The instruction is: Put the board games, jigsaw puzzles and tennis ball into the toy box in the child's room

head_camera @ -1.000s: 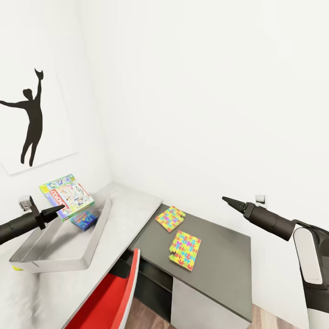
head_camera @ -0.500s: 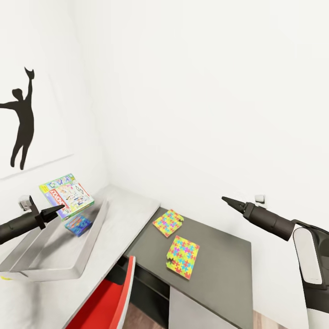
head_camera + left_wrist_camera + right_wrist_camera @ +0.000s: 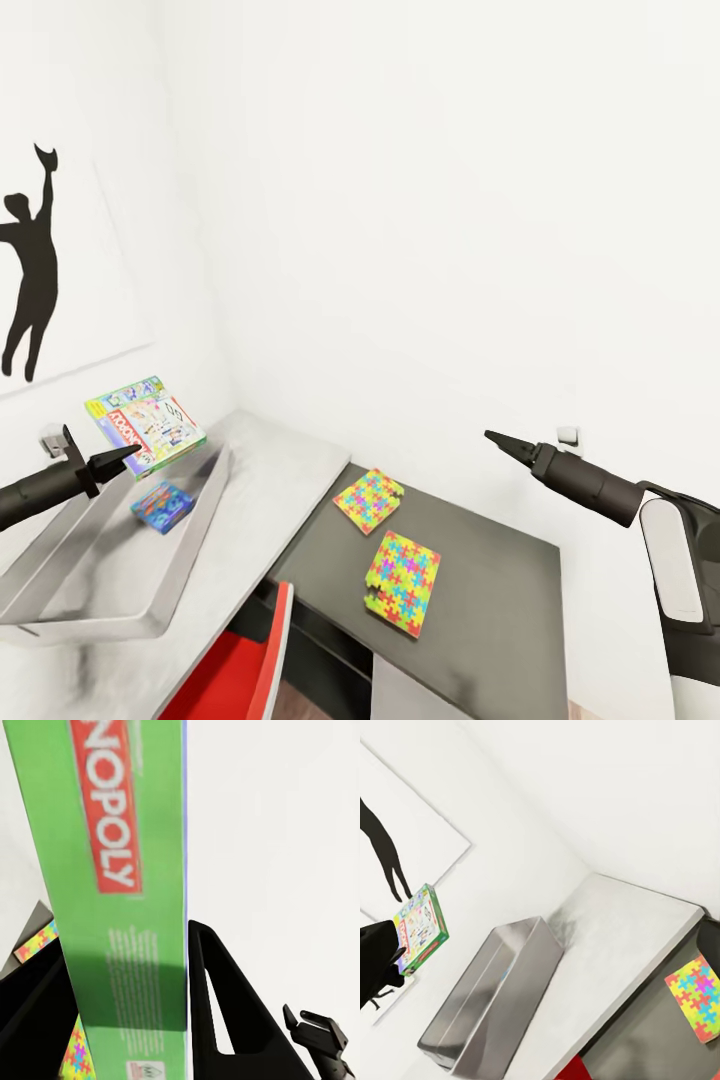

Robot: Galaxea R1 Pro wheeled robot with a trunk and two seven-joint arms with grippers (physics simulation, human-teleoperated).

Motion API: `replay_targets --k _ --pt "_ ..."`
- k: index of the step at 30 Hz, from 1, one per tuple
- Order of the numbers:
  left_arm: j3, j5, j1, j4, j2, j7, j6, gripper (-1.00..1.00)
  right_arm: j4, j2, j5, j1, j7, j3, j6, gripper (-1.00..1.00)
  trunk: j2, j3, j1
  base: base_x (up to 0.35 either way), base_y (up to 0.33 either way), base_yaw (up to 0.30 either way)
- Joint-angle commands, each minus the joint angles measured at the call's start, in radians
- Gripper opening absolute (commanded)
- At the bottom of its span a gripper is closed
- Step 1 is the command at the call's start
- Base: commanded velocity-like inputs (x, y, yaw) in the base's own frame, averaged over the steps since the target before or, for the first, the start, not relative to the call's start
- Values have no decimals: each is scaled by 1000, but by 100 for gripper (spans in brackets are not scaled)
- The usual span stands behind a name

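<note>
the left gripper point(image 3: 120, 459) is clamped on the edge of a green board game point(image 3: 146, 424), holding it tilted in the air above the far end of the toy box point(image 3: 190, 545). in the left wrist view the game's green edge point(image 3: 124, 900) sits squeezed between the two dark jaws. the box rests on the light grey part of the table point(image 3: 265, 480), and something small and blue point(image 3: 161, 505) already lies inside it near the far wall. the right gripper point(image 3: 500, 441) hangs in the air over the dark lower section, its jaws spread wide open on nothing.

the two puzzles point(image 3: 368, 500) point(image 3: 402, 568) lie flat on that dark section, the first near its back edge by the step up to the grey top, the second nearer the front edge.

the grip takes only a thin strip of the game, so i'd guess it could pivot or slip. let go from here, tilted as it is, it might land on a corner, catch the far rim and lean out toward the wall, or come down hard on the blue item. levelling and lowering it first looks safer.
</note>
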Motion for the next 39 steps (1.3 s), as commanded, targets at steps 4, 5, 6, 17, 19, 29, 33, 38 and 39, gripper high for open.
replay_targets --k 4,5,6,17,19,29,33,38,39 --pt "1 -2 -1 -1 0 -4 4 -100 0 0 5 -1 6 -1 4 100 -2 -2 1 29 -3 0" --pt "1 -2 -1 -1 0 -4 4 -100 0 0 5 -1 6 -1 4 100 -2 -2 1 66 -1 0" --pt "1 -2 -1 -1 0 -4 4 -100 0 0 5 -1 6 0 4 100 -2 -2 1 97 -1 0" --pt "0 -1 -1 -1 0 -4 4 -100 0 -2 5 -1 7 -1 7 100 -2 -2 1 104 16 0" --pt "0 -2 -1 -1 0 -4 4 -100 0 -2 5 -1 7 -1 8 100 -2 -2 1 98 54 0" --pt "0 -2 -1 -1 0 -4 4 -100 0 -3 2 0 8 -3 11 100 -2 -2 1 23 17 0" --pt "0 -2 -1 -1 0 -4 4 -100 0 -3 2 0 8 -3 12 100 -2 -2 1 74 77 0" --pt "1 -2 -1 -1 0 -4 3 -100 0 -3 1 0 8 -2 12 100 -2 -2 1 40 21 0" --pt "1 -2 -1 -1 0 -4 4 -100 0 -3 1 0 8 -1 12 100 -2 -2 1 14 7 0"
